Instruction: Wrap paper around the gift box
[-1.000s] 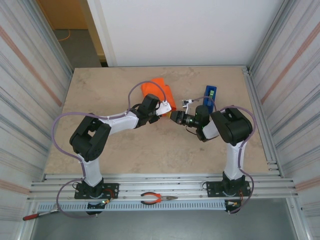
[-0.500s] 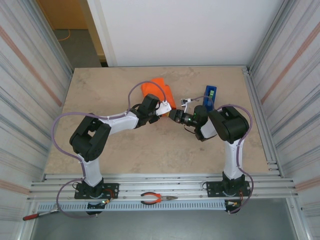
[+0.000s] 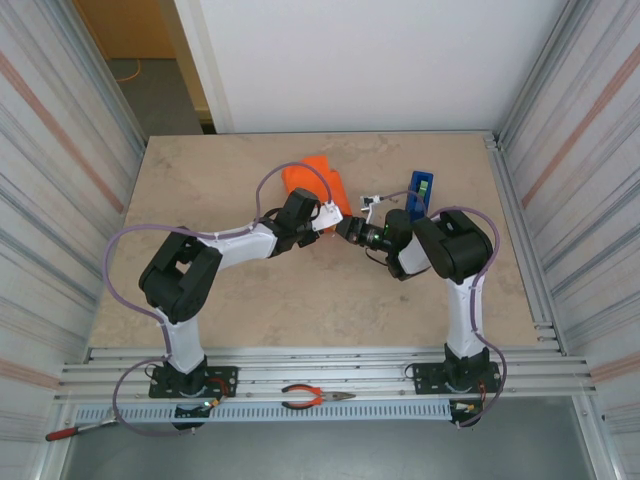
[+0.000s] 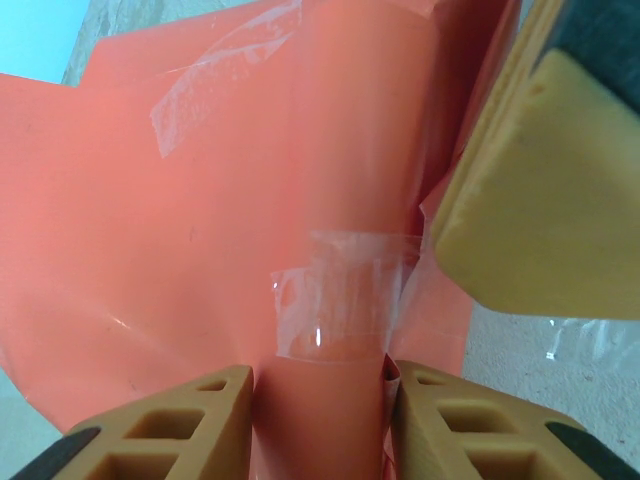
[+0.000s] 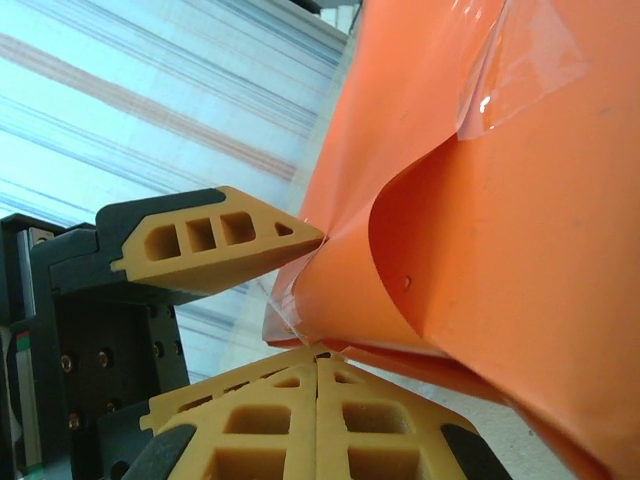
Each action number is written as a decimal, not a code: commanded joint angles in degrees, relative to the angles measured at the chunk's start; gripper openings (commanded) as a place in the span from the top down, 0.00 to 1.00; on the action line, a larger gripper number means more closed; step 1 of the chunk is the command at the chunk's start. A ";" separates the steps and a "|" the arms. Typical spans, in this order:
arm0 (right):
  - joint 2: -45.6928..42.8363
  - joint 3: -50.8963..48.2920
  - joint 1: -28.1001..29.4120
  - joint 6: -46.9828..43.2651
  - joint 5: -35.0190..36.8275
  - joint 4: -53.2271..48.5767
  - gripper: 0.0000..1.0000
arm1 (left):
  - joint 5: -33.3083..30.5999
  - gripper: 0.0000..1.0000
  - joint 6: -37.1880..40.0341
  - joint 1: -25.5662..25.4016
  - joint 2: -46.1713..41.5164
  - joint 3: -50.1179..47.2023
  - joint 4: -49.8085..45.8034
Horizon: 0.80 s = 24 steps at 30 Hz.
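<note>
Left hand (image 4: pixel 320 388) pinches a taped fold of the paper (image 4: pixel 180 220). Right hand (image 5: pixel 318 362), closed, crowds in alongside. I note the blue tape dispenser (image 3: pixel 420 190) standing just behind my right arm (image 3: pixel 452 250).

The paper (image 3: pixel 318 184) lies on the surface (image 3: pixel 200 180). A fold of it sits between the fingers of the left hand (image 4: pixel 320 380). The right hand (image 5: pixel 318 365) meets the paper just right of the left hand. The tape dispenser (image 3: pixel 420 192) stands further right, beyond the right hand.
</note>
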 commanded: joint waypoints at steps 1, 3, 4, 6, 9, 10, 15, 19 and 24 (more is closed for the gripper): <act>1.19 1.38 0.27 1.33 0.72 2.25 1.00 | 1.07 0.62 -1.09 0.60 0.86 -2.26 -4.40; 1.31 1.66 0.18 1.48 0.64 2.21 1.00 | 1.05 0.62 -1.08 0.60 0.84 -2.20 -4.36; 1.38 1.75 0.18 1.61 0.62 2.25 1.00 | 1.12 0.62 -1.05 0.60 0.85 -2.31 -4.33; 1.69 1.99 0.14 1.87 0.63 2.24 1.00 | 1.06 0.62 -1.01 0.56 0.84 -2.32 -4.39; 2.05 2.34 0.08 2.31 0.63 2.23 1.00 | 1.06 0.62 -0.93 0.61 0.84 -2.35 -4.31; 2.11 2.38 0.06 2.34 0.63 2.26 1.00 | 0.96 0.62 -1.05 0.60 0.85 -2.35 -4.33; 2.22 2.19 -0.05 2.64 0.54 2.21 0.96 | 0.95 0.62 -1.01 0.60 0.85 -2.35 -4.30; 1.71 1.59 -0.25 2.67 0.54 2.23 0.92 | 0.97 0.62 -0.97 0.60 0.84 -2.37 -4.25; 0.86 1.23 -0.76 2.84 0.03 2.23 0.86 | 0.99 0.62 -1.02 0.60 0.88 -2.35 -4.40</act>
